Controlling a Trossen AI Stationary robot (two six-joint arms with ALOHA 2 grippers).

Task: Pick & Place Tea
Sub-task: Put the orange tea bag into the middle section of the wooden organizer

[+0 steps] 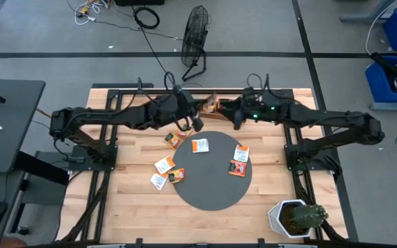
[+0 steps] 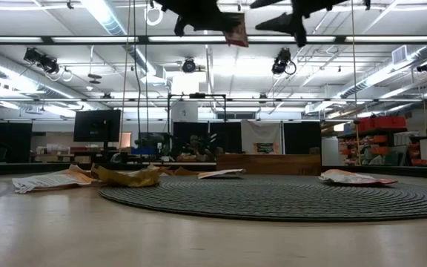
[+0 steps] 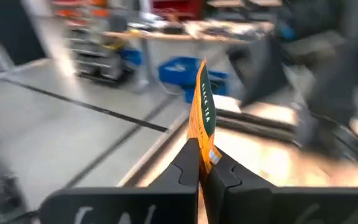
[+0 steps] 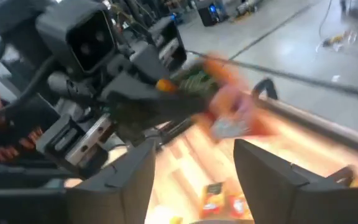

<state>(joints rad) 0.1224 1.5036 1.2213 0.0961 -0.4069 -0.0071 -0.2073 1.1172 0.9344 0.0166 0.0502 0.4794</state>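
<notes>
My left gripper (image 1: pixel 202 105) is high over the table's far middle, shut on one orange-red tea sachet (image 3: pixel 201 102), which also shows in the low view as a sachet (image 2: pixel 236 30) at the top. My right gripper (image 4: pixel 194 177) faces it from the table's right with open fingers, close to the sachet (image 4: pixel 229 109) and apart from it. Several more sachets lie flat below: two (image 1: pixel 174 140) on the wood, one (image 1: pixel 200 145) and two others (image 1: pixel 239 160) on the round grey mat (image 1: pixel 212 189), and a group (image 1: pixel 165 172) at the mat's left edge. My left gripper pinches the sachet between its two fingers (image 3: pixel 190 167) by one edge (image 3: pixel 199 146). The fingers reach level from the table's left. The sachet sticks out past the fingertips toward my right gripper, edge-on in the wrist view, and is lifted well clear of the table.
A long brown wooden tray (image 2: pixel 269 164) stands at the table's far side behind the mat. A potted cactus (image 1: pixel 296 219) sits at the near right corner. The black arm frames (image 1: pixel 109 148) flank the table's left and right sides. A fan (image 1: pixel 195 41) stands on the floor beyond.
</notes>
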